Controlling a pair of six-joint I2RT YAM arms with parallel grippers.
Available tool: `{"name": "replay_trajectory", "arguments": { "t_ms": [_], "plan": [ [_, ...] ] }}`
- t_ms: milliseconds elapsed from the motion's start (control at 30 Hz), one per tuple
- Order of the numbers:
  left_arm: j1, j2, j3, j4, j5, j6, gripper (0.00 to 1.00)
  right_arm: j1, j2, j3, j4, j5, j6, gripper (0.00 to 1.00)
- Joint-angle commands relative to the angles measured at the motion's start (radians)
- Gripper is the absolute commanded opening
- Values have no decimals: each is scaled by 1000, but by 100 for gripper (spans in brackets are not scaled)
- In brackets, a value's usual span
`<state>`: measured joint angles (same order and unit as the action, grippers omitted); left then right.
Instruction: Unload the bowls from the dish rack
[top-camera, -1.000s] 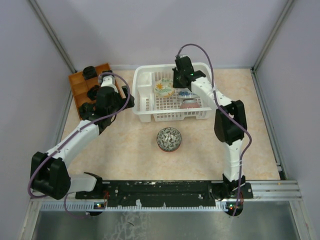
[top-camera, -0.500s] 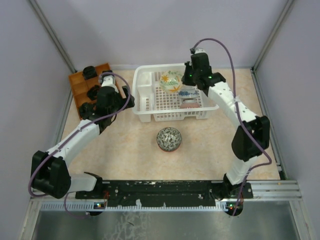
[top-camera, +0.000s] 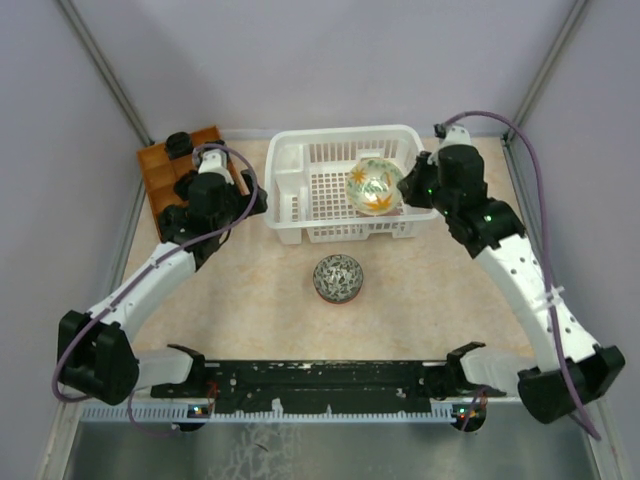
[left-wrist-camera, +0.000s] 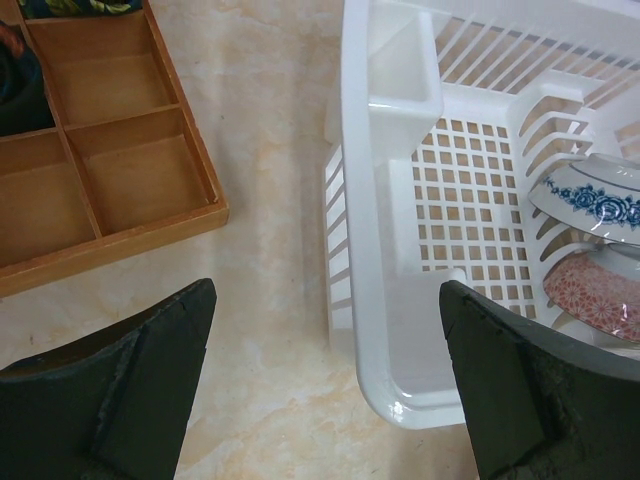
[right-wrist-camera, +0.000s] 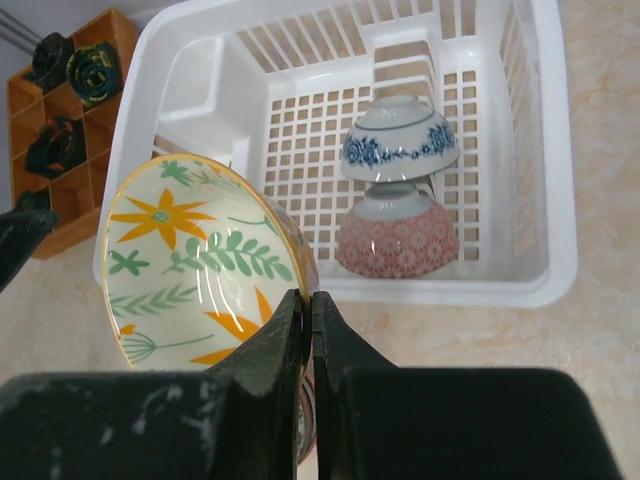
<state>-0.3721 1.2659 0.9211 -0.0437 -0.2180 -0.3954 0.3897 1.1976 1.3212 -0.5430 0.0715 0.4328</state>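
Note:
My right gripper (right-wrist-camera: 310, 300) is shut on the rim of a cream bowl with orange flowers and green leaves (right-wrist-camera: 200, 265). It holds the bowl tilted above the dish rack's (top-camera: 290, 226) front right part (top-camera: 375, 186). Two bowls lean inside the white rack (right-wrist-camera: 560, 200): a blue-patterned one (right-wrist-camera: 400, 140) and a pink-patterned one (right-wrist-camera: 397, 235). A dark grey-and-white bowl (top-camera: 338, 278) sits on the table in front of the rack. My left gripper (left-wrist-camera: 327, 290) is open, empty, over the rack's near left corner (left-wrist-camera: 360, 200).
An orange-brown compartment tray (top-camera: 160, 172) with small dark items lies left of the rack (left-wrist-camera: 120, 170). Grey walls close in the table on three sides. The left arm (top-camera: 160, 270) stretches between the tray and the rack.
The right arm has swung to the right and lifted the floral bowl up out of the rack. The left arm has barely moved.

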Motion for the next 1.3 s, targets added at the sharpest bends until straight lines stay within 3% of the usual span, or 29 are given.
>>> {"name": "replay_trajectory", "arguments": {
  "t_ms": [0,267,567,933,1267],
  "plan": [
    [2,-42,19,16,1,7,99,-6,-198,-81,-49,12,52,0],
    [0,-79,10,13,31,-7,99,-6,-433,-329,-153,33,131,0],
    [-7,-106,-5,10,55,-23,99,-7,-550,-582,-125,40,222,0],
    [-17,-117,-1,6,52,-23,99,-8,-468,-727,18,78,234,0],
    [-21,-108,4,6,43,-18,99,-22,-344,-762,143,98,227,0]
  ]
}}
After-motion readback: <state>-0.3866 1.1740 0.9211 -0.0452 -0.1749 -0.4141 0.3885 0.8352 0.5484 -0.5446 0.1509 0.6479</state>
